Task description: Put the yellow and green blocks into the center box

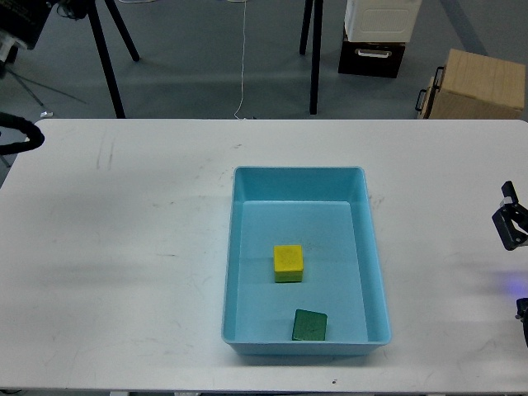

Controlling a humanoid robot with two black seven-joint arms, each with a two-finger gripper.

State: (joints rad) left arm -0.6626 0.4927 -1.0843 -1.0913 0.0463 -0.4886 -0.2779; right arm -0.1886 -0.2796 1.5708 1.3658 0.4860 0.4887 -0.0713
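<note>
A light blue box (299, 171) sits at the middle of the white table. A yellow block (288, 263) lies on its floor near the center. A dark green block (309, 325) lies inside near the front wall. My left gripper is out of view; only dark parts of that arm (18, 18) show at the top left. My right gripper (511, 224) shows as a small dark part at the right edge, above the table; its fingers cannot be told apart.
A black cable loop (18, 134) on my raised left arm shows at the left edge. Behind the table stand a wooden cabinet (478, 82), a black-and-white case (375, 37) and black stand legs (313, 58).
</note>
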